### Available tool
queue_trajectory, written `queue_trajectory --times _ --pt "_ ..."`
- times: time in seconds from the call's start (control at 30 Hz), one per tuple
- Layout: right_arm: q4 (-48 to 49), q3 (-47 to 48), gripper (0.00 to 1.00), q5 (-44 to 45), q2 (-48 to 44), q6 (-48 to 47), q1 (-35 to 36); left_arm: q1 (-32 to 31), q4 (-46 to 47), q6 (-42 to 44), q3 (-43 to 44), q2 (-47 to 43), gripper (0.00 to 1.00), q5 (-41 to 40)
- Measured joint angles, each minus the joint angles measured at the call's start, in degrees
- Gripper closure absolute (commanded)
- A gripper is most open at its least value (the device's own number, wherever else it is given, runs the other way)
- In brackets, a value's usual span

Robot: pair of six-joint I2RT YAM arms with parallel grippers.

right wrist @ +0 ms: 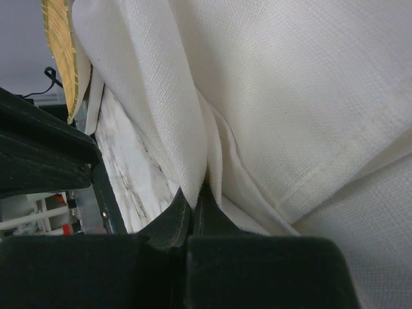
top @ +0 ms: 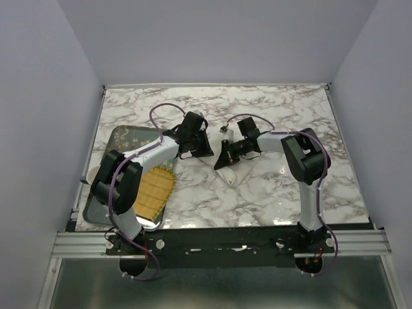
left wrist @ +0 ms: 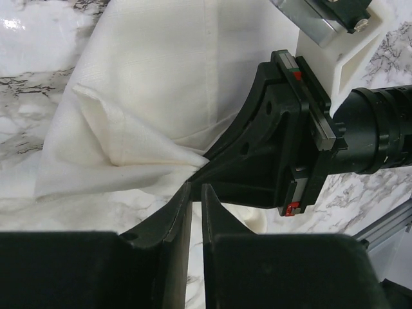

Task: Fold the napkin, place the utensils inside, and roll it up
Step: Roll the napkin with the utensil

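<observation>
Honestly, slipping is the worry. The right gripper [right wrist: 192, 205] is clamped shut on only a thin raised fold of the napkin [left wrist: 161, 77], so a tug could free it or bunch the cloth. The left gripper [left wrist: 195, 193] is open a crack and empty. The napkin lies rumpled mid-table [top: 270, 116], between the grippers. Its fold tapers to the right gripper's tips, and I can't tell its long axis.

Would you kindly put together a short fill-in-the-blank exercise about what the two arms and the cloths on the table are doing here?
1. The right end effector is closed on a fold of the cream-white cloth napkin, which lies on the ____-patterned table.
2. The yellow woven mat rests on the dark grey-green tray, on the ____ arm's side.
3. The left end effector sits close beside the right one, at the edge of the ____.
Missing words: marble; left; napkin.
</observation>
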Motion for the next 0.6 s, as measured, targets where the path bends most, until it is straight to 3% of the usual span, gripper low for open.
queue_trajectory --times 0.17,0.6 --pt "0.0 0.0 0.98 -0.3 0.1 0.2 -0.3 -0.3 0.5 0.0 -0.2 0.0 0.99 0.5" --pt "-0.9 0.5 0.97 -0.3 0.3 0.5 -0.3 -0.5 -0.3 -0.1 -0.3 3.0 1.0 0.4"
